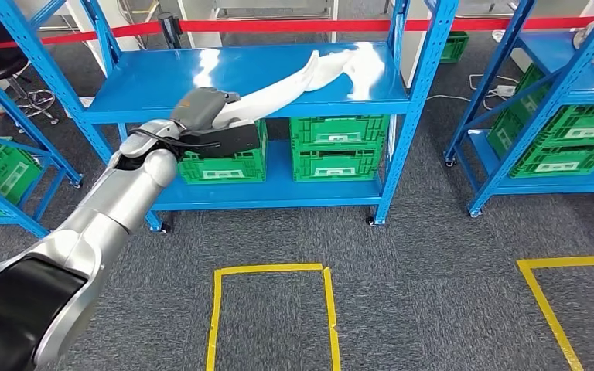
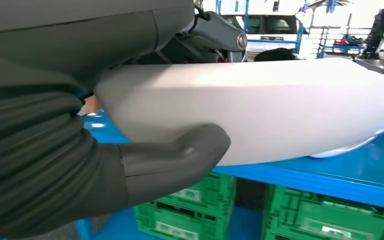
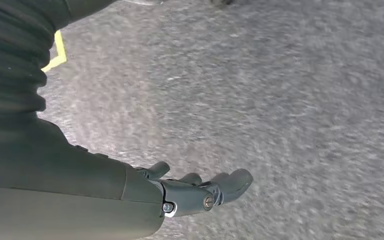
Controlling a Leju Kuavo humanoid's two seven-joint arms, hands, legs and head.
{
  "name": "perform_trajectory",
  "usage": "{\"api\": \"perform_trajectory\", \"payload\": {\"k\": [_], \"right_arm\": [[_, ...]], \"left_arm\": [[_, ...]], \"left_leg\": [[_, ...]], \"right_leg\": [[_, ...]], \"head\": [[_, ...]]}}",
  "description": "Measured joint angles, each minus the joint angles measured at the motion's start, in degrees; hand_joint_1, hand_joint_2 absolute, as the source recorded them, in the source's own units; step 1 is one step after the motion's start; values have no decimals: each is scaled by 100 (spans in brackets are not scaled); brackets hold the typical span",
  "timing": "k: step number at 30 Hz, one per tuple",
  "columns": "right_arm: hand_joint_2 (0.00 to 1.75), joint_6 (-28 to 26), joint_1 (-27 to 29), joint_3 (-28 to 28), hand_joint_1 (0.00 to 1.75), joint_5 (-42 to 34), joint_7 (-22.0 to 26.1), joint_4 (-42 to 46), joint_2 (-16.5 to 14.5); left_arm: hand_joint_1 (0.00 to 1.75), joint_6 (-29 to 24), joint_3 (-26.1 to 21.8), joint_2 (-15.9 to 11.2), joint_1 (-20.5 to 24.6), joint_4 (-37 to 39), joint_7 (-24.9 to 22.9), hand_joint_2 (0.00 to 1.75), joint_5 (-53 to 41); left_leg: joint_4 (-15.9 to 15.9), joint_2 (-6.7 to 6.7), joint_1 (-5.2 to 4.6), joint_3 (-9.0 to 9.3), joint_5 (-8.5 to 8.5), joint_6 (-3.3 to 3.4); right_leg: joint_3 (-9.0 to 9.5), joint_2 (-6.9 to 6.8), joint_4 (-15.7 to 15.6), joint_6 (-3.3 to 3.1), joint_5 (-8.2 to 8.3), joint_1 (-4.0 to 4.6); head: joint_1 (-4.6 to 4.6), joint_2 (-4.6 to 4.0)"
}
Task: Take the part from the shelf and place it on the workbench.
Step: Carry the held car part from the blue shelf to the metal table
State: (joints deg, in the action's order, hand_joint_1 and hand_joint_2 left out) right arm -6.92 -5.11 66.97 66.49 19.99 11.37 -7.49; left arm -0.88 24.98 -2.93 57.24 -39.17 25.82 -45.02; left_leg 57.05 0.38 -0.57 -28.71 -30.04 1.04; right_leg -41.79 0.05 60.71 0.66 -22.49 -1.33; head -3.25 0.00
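Observation:
The part [image 1: 294, 81] is a long, curved white panel held slantwise above the top board of the blue shelf [image 1: 162, 77]. My left hand [image 1: 201, 112] grips its near end at the shelf's front edge. In the left wrist view the thumb [image 2: 180, 157] wraps one side of the white part [image 2: 260, 110] and the dark fingers close over the other side. My right hand [image 3: 195, 192] hangs over grey carpet with its fingers loosely apart and nothing in it.
Green crates [image 1: 339, 147] stand on the lower board of the shelf under the part. More blue racks with green crates [image 1: 564, 139] flank it at both sides. Yellow tape squares [image 1: 274, 317] mark the grey carpet in front. A red barrier tape [image 1: 294, 25] runs behind.

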Motion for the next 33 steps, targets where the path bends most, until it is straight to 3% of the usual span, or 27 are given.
{"api": "perform_trajectory", "payload": {"k": [3,4,5,6,7,8,10,11,13,15,18,19,20,21,23,25,26,28,29,31,33], "right_arm": [[175,11,3,0,0,8,3,2,5],[175,19,2,0,0,14,5,2,8],[175,26,2,0,0,25,6,2,8],[175,31,3,0,0,38,3,2,8],[175,25,2,-1,0,52,-3,2,8],[175,9,-2,-1,0,63,-9,2,8],[175,-43,4,-4,0,73,-21,2,8],[175,-67,11,-5,0,78,-26,1,7],[175,-98,22,-8,0,87,-33,0,3],[175,-114,15,-11,0,91,-34,0,-2],[175,-128,19,-13,0,91,-37,0,-5],[175,-129,20,-13,0,91,-37,0,-5],[175,-130,20,-13,0,91,-37,0,-5],[175,-130,19,-13,0,91,-37,0,-5],[175,-130,15,-14,0,94,-37,0,-5],[175,-130,10,-15,0,104,-34,0,-8],[175,-133,9,-16,0,110,-32,0,-9],[175,-139,2,-17,0,115,-28,0,-11],[175,-143,-5,-17,0,113,-28,0,-11],[175,-149,-11,-17,0,102,-24,0,-12],[175,-161,8,-17,0,81,-18,0,-5]], "left_arm": [[157,-11,0,-7,-19,-21,-9,175,12],[157,-9,0,-8,-36,-29,-17,175,15],[157,2,0,-11,-56,-35,-30,175,17],[157,25,0,-16,-71,-40,-43,175,21],[157,57,-1,-27,-81,-44,-54,175,28],[157,92,-2,-39,-82,-51,-60,175,37],[157,140,-5,-65,-63,-67,-57,175,56],[157,151,-6,-70,-52,-74,-54,175,62],[157,164,-7,-78,-42,-78,-50,175,66],[157,180,-7,-101,-37,-76,-52,175,66],[157,192,-7,-132,-31,-68,-54,175,66],[157,194,-7,-139,-41,-63,-54,175,66],[157,196,-7,-146,-54,-57,-55,175,66],[157,198,-7,-152,-62,-52,-56,175,66],[157,199,-7,-161,-50,-51,-56,175,66],[157,199,-7,-163,-19,-62,-57,175,64],[157,199,-7,-167,-10,-67,-61,175,62],[157,198,-7,-192,-8,-72,-71,175,53],[157,197,-8,-199,-8,-74,-73,175,47],[157,197,-9,-200,2,-73,-74,175,39],[157,196,-9,-178,-8,-63,-77,175,37]], "left_leg": [[-12,-5,16,-240,226,54],[1,-5,17,-328,288,51],[20,-4,19,-415,342,42],[47,-2,24,-498,386,26],[83,-9,29,-575,423,4],[128,-23,36,-651,450,-25],[221,-58,35,-763,488,-94],[244,-81,31,-799,510,-132],[249,-130,30,-841,559,-208],[393,-136,45,-927,443,-276],[1366,-95,77,-1307,-128,-372],[1685,-85,86,-1419,-250,-393],[1831,-75,92,-1447,-266,-403],[1740,-59,95,-1356,-172,-403],[1003,80,85,-914,148,-366],[346,272,22,-541,306,-286],[210,320,-9,-476,302,-244],[158,232,-24,-485,318,-165],[126,173,-7,-486,337,-126],[74,61,33,-492,393,-48],[71,-65,42,-524,421,-4]], "right_leg": [[-266,5,977,56,-789,-1],[-323,5,1315,73,-867,-2],[-309,4,1510,84,-808,-4],[-195,2,1501,89,-670,-8],[25,7,1284,91,-534,-12],[332,60,908,84,-505,-21],[826,186,203,43,-658,-24],[936,223,22,8,-754,-20],[940,142,-47,-81,-768,-11],[924,43,-70,-175,-715,-28],[873,-110,-82,-243,-661,-27],[857,-166,-81,-247,-649,-24],[847,-219,-79,-246,-640,-21],[843,-273,-78,-243,-634,-20],[853,-387,-77,-232,-632,-14],[864,-496,-82,-187,-626,7],[870,-547,-88,-156,-622,19],[888,-650,-112,-84,-617,33],[886,-612,-98,-48,-639,28],[752,-358,193,2,-840,19],[398,-89,919,14,-1193,18]], "head": [[28,0],[33,0],[37,0],[39,0],[43,-1],[44,-1],[39,-1],[34,0],[30,0],[8,0],[-27,0],[-27,0],[-27,0],[-28,0],[-29,0],[-26,0],[-28,0],[-31,0],[-31,0],[-14,0],[6,0]]}}
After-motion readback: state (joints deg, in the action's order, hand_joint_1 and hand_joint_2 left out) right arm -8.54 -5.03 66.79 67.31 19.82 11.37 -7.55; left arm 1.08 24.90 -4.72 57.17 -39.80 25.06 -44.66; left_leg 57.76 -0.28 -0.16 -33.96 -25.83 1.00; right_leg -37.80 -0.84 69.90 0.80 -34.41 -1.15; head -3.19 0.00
